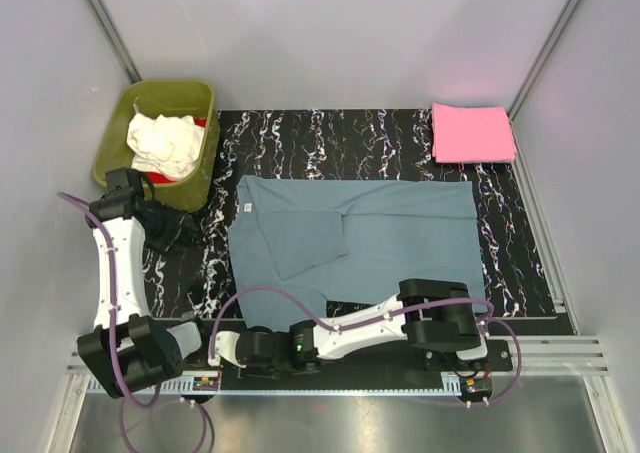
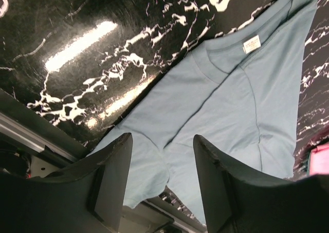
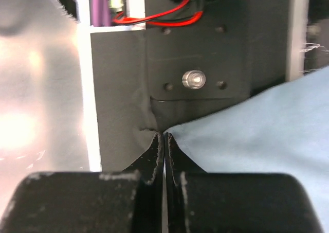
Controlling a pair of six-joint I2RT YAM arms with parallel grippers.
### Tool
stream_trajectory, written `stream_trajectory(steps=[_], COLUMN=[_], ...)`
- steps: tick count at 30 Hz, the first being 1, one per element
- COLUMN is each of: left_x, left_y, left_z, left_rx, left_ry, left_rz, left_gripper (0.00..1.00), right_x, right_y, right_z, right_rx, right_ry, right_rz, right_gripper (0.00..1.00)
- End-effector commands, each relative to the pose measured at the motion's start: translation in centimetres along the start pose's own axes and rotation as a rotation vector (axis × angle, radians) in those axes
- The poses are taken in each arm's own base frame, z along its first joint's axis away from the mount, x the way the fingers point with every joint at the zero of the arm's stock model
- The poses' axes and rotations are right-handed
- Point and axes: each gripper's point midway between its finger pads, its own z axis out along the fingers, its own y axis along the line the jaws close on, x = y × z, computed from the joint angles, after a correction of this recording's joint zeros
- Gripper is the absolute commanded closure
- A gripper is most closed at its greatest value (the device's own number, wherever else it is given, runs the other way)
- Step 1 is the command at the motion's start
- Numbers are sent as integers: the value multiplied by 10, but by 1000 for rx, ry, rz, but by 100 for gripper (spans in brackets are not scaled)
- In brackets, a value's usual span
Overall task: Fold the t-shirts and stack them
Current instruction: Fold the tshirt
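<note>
The red shirt point(image 1: 204, 123) is mostly hidden under the white shirt point(image 1: 165, 141) in the green tub point(image 1: 203, 173). The right arm point(image 1: 370, 323) covers the blue shirt's point(image 1: 400, 233) near edge. Its label point(image 2: 252, 43) is too small to read. The pink shirt point(image 2: 320, 163) is cut off in the left wrist view. I can't tell if the right gripper point(image 3: 163, 140) has pinched any cloth.

Overall light: we see bright, even light from above in the top view, with only faint shadows under the arms.
Glare: we find white streaks on the glossy black table point(image 2: 77, 42) in the left wrist view.
Focus: in the right wrist view the blue-grey t-shirt point(image 3: 257, 135) looks soft to us.
Washout: there the left side melts into a blurred pale glow.
</note>
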Motion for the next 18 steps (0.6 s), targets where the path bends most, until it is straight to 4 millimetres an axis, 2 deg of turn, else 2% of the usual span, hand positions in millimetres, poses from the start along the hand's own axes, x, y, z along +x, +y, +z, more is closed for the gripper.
stream_trajectory(steps=[1, 4, 6, 10, 11, 13, 14, 15, 16, 18], left_x=[-18, -19, -10, 11, 24, 48, 65, 76, 86, 97], left_y=[1, 2, 2, 19, 29, 34, 45, 43, 50, 51], left_z=[1, 1, 4, 15, 25, 29, 37, 36, 40, 38], left_rx=[-4, 21, 53, 31, 18, 49, 32, 69, 62, 81], left_ry=[-96, -127, -105, -44, 2, 97, 157, 194, 223, 237], left_rz=[17, 33, 36, 23, 30, 23, 10, 5, -4, 5], left_gripper=[43, 43, 43, 41, 41, 39, 39, 39, 38, 38], right_x=[-27, -42, -52, -57, -58, -58, -59, -58, -58, -58], right_y=[-28, -51, -65, -118, -126, -146, -152, -160, -165, -180], right_z=[-10, -26, -36, -50, -53, -61, -63, -64, -65, -67], right_rx=[141, 186, 203, 267, 270, 286, 295, 306, 306, 321], right_ry=[-86, -125, -151, -176, -184, -201, -205, -206, -204, -206], right_rz=[15, 49, 73, 143, 156, 187, 191, 202, 210, 231], right_gripper=[100, 100, 100, 100, 100, 100, 100, 100, 100, 100])
